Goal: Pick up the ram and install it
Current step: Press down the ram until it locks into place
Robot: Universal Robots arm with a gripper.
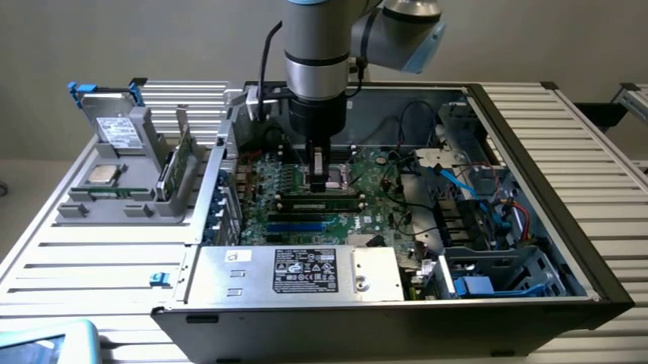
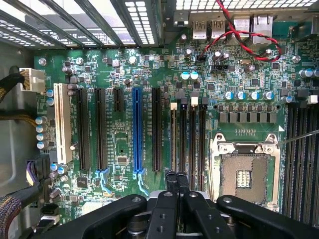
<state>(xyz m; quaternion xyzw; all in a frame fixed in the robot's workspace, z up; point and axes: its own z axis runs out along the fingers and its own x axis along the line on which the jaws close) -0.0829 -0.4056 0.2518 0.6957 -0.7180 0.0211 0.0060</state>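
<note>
Ram [image 1: 321,202]: green strip lying in a motherboard [image 2: 149,84] slot inside the open computer case [image 1: 567,250], just below the claw [image 1: 326,180]; claw: fingers [image 2: 177,181] together, holding nothing, over the slots beside the processor socket [image 2: 244,172]; second green strip [image 1: 175,168] upright in a grey holder [image 1: 117,205] on the worktop [image 1: 91,258], exterior view's left.

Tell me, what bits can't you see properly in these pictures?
Exterior view: the arm hides part of the motherboard.
Exterior view: writing on the silver box's label is too small to read.
Wrist view: the shut pincer covers more motherboard.
Wrist view: the edge cuts off the dark slots beside the socket.
</note>
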